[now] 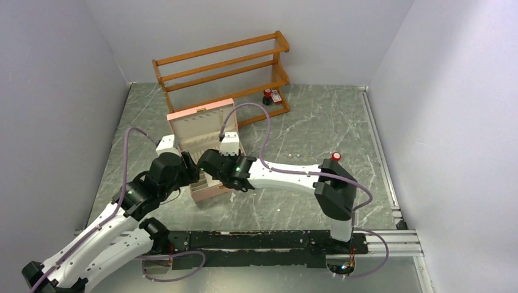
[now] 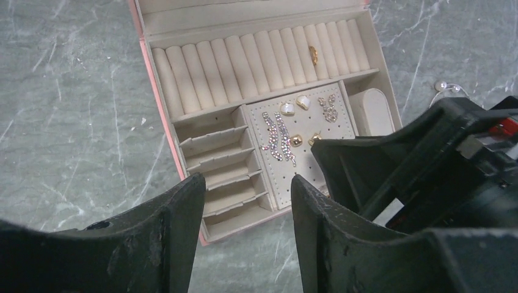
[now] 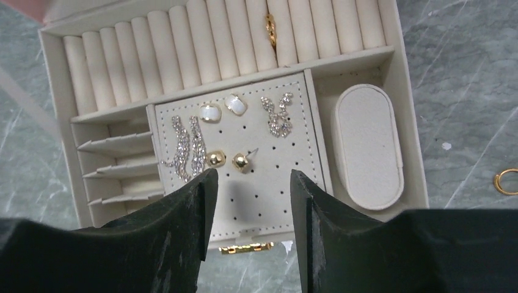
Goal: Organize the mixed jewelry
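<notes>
- The left gripper (image 2: 247,182) and the right gripper (image 3: 253,174) both hung over the open pink box (image 3: 408,104), each with its fingers spread and nothing between them.
- Much of the jewelry already sat in the box: a seated ring (image 3: 270,29) in the ring rolls (image 3: 165,49), and gold studs (image 3: 215,159) and sparkly earrings (image 3: 186,146) on the holed pad (image 3: 287,183).
- Strays lay outside on the table (image 3: 464,91): a loose ring (image 3: 506,181) off to the right of the box and a pearl piece (image 2: 448,87) beside its right wall.
- The step in hand looked like handling a gold stud on the pad.
- The right gripper seemed best placed for the loose ring later. It should come straight down with one finger on each side and close low against the table, since a thin flat ring would likely slip.
- With both arms crowded over the box, only one should move at a time.
- The pieces already seated should not be brushed.
</notes>
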Available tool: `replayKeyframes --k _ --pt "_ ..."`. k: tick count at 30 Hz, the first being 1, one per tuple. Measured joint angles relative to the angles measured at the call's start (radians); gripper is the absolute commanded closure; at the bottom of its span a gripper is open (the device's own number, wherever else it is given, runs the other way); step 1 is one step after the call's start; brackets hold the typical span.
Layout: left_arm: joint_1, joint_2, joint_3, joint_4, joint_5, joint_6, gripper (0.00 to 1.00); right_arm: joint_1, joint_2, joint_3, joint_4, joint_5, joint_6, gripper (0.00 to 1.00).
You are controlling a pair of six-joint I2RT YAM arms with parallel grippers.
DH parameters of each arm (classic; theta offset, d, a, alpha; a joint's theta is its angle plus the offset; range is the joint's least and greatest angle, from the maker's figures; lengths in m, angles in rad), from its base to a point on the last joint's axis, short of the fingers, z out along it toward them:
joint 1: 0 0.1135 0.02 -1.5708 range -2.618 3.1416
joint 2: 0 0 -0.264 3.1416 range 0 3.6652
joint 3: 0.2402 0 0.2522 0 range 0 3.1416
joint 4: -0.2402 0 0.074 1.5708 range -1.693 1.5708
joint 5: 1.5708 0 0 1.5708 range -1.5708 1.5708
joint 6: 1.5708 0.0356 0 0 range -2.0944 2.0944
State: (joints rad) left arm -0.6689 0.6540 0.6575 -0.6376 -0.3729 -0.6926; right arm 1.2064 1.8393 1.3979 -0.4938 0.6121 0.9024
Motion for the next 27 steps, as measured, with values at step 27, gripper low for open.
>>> replayKeyframes --k 27 --pt "0.0 0.045 -0.033 0.035 -0.023 0.0 0.43 0.01 0.155 0.175 -0.164 0.077 0.032 0.66"
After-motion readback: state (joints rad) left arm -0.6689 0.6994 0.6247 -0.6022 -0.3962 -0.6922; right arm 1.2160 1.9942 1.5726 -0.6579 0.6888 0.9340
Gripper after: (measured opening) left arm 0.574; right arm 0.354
